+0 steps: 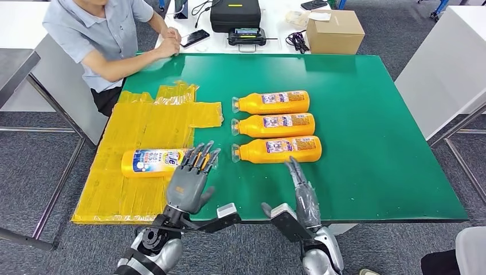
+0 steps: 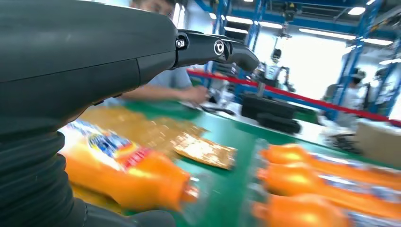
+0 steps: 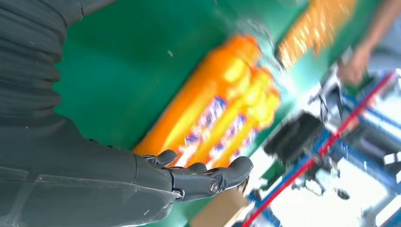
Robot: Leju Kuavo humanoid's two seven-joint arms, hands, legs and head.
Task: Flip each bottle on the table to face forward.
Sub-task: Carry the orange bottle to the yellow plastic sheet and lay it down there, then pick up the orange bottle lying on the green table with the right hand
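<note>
Green tabletop (image 1: pixel 372 143): three orange plastic bottles (image 1: pixel 275 126) lying mid-mat; left of them, fourth orange bottle (image 1: pixel 152 162), cap hidden under spread-fingered left hand (image 1: pixel 192 180). Right hand (image 1: pixel 302 192) empty, fingers straight.

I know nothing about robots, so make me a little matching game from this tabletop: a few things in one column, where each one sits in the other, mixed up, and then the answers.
Things:
1. Orange plastic bottle with a blue and white label
2. Row of three orange plastic bottles
3. Brown cardboard box
4. Robot's right hand

Places:
A. On the white table beyond the green mat
B. Lying on the crinkled yellow plastic sheet
C. Over the green mat's near edge, holding nothing
D. Side by side mid-mat, caps pointing toward the yellow sheet

Pairs: 1-B, 2-D, 3-A, 4-C
</note>
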